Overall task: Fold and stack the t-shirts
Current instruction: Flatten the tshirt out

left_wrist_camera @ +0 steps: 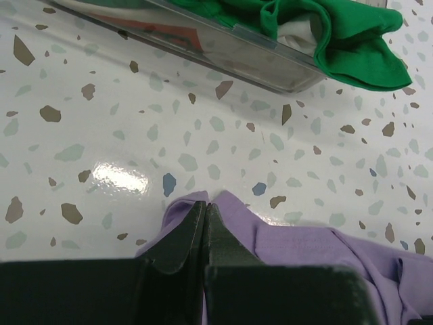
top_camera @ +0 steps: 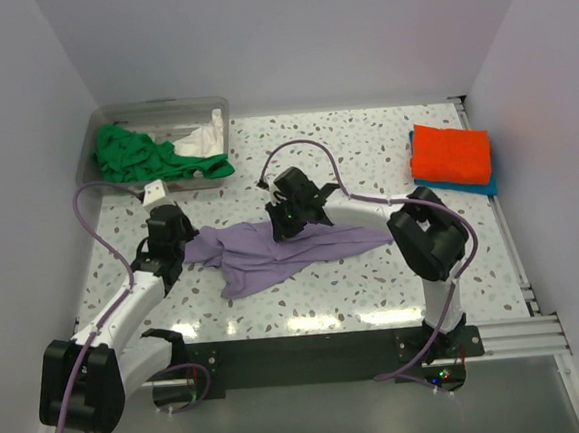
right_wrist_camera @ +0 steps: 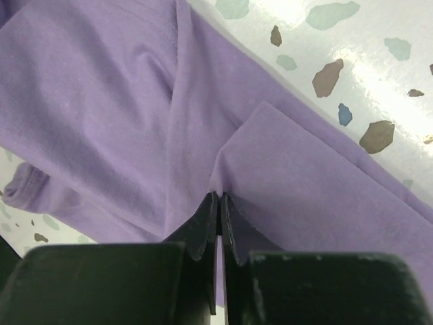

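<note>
Two hands down on one garment. The left hand [left_wrist_camera: 205, 208] has its jaws pressed together, pinching the left edge of the lavender t-shirt [top_camera: 272, 253]. The right hand [right_wrist_camera: 218, 198] is likewise clamped, nipping up a small ridge of the same shirt near its upper middle.

The shirt lies rumpled across the centre of the bench [top_camera: 356, 292] and tapers to a point toward the right of the frame. Its lower edge is ragged and well apart from the bench's near edge, with a bare strip below it.

Upper left: a clear tub [top_camera: 86, 157] holds a green t-shirt [top_camera: 134, 153] and a white shirt [top_camera: 205, 138]. The green hem spills over the tub's near rim.

Upper right: a folded orange t-shirt [top_camera: 450, 154] sits on a blue t-shirt [top_camera: 480, 187], tight against the bench's right edge.

Bare bench between tub and stack at top centre. Walls [top_camera: 285, 36] close off the left, back and right.
</note>
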Controlling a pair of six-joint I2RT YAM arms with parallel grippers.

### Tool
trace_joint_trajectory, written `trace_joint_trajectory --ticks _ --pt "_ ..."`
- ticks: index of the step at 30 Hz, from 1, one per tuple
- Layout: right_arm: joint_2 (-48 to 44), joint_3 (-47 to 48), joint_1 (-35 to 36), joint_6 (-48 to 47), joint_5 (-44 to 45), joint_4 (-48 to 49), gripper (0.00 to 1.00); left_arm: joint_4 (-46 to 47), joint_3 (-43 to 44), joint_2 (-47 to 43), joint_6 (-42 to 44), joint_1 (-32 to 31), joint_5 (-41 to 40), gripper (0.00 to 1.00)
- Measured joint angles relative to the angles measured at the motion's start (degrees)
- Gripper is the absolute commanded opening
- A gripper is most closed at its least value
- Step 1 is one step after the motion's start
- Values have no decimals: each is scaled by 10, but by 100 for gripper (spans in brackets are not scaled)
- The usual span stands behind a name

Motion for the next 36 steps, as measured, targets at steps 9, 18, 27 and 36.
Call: trace_joint_trajectory --ticks 9,18,27,36 --pt "-86 27 -14 -22 83 -73 0 -23 36 2 2 0 -43 0" --pt "-266 63 -158 -35 174 -107 0 -34 163 -15 15 7 -102 0" --pt "-350 136 -186 -60 297 -179 0 -71 257 -75 64 15 -178 0" --pt "-494 168 -188 -74 368 -209 0 -78 309 -206 92 16 -222 0"
